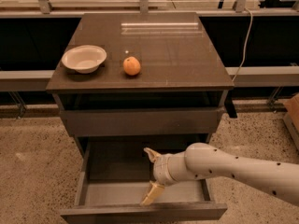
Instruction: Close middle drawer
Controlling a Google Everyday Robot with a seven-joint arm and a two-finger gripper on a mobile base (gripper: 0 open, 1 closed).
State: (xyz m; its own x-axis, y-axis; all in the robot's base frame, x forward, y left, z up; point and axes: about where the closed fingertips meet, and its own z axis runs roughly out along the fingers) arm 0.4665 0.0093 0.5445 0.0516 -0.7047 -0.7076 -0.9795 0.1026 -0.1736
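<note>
Jaws look spread wide, gripping nothing. Gripper [150, 174] hangs inside the middle drawer [117, 192], which sticks well out below the counter's [159, 55] front edge. Guessing it's lining up; next it'd need to get onto the drawer front and shove it back in.

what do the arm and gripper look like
The arm is a thick, rounded cream-white tube dotted with small dark spots. The gripper, above the open middle drawer, has two tan, tapered fingers. No cables show.
</note>
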